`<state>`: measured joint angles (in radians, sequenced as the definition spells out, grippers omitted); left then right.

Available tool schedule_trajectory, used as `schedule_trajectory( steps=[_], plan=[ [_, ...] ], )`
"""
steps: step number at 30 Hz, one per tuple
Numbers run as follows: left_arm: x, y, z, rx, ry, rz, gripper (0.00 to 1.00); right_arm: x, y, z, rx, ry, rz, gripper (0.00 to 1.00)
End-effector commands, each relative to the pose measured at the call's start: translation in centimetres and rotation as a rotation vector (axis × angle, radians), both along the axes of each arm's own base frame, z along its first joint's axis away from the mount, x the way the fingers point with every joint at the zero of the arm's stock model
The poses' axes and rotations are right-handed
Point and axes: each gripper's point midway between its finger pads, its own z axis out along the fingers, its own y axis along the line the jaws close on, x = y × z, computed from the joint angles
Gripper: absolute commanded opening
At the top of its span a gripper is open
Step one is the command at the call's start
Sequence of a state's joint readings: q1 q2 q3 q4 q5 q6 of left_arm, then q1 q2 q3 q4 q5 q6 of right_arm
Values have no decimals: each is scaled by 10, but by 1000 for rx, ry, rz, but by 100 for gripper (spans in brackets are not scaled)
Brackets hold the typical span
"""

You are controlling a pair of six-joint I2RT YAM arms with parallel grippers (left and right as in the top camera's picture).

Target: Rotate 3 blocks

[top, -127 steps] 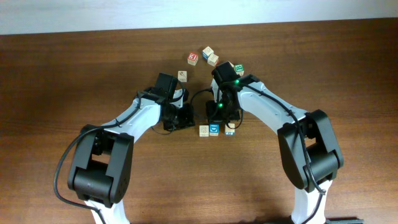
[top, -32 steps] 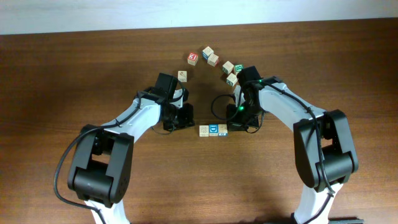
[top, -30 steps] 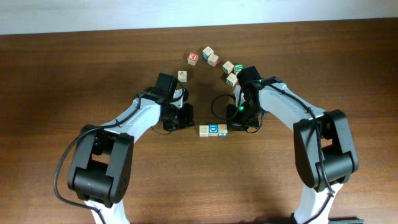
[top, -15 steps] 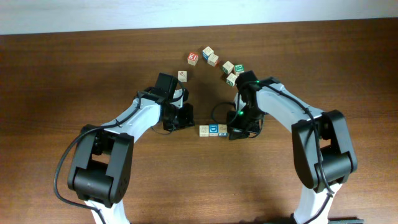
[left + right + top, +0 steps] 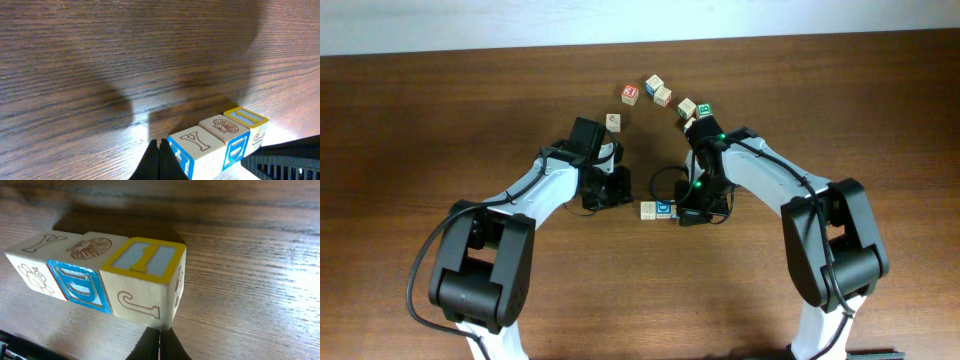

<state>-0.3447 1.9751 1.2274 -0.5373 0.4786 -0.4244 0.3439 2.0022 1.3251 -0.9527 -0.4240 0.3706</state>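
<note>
Right hand (image 5: 160, 344) (closed) beside blocks (image 5: 80, 284)

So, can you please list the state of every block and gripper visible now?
Y block: lying flat, at one end of the row.
shell block: flat, touching both neighbours.
I block: flat, at the other end.
left gripper: shut, holding nothing.
right gripper: shut, at I block's corner.
loose blocks: scattered, untouched.

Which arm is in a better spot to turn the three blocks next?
Right, probably. The right end effector, shut, is at the corner of the end block of the row. The left end effector, shut too, sits a little off the other end.
</note>
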Motion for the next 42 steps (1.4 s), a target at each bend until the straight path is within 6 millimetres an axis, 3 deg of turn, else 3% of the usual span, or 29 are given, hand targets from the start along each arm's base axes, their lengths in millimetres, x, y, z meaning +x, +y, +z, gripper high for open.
schedule_trajectory(
  steps=[1, 16, 23, 27, 34, 36, 42],
  plan=[
    [-2, 1, -4, 4, 16, 7, 0, -1, -2, -2, -15, 2, -4, 5],
    [-2, 1, -4, 4, 17, 7, 0, 0, 0, -2, -3, -3, -1, 4],
    [-2, 1, -4, 3, 17, 7, 0, -4, 9, 24, 76, 7, 108, 4],
    [-4, -1, -3, -9, 22, 3, 0, 10, 0, 36, 71, -23, 107, 4],
    [-10, -2, -3, -10, 27, -36, 0, 35, -50, 30, -12, -74, 29, 4],
    [-11, -4, -3, -12, 28, -43, 0, 38, -50, 29, -10, -87, 39, 4],
    [-13, -4, -3, -11, 38, -37, 0, 42, -50, 12, -37, -54, -159, 4]
  ],
)
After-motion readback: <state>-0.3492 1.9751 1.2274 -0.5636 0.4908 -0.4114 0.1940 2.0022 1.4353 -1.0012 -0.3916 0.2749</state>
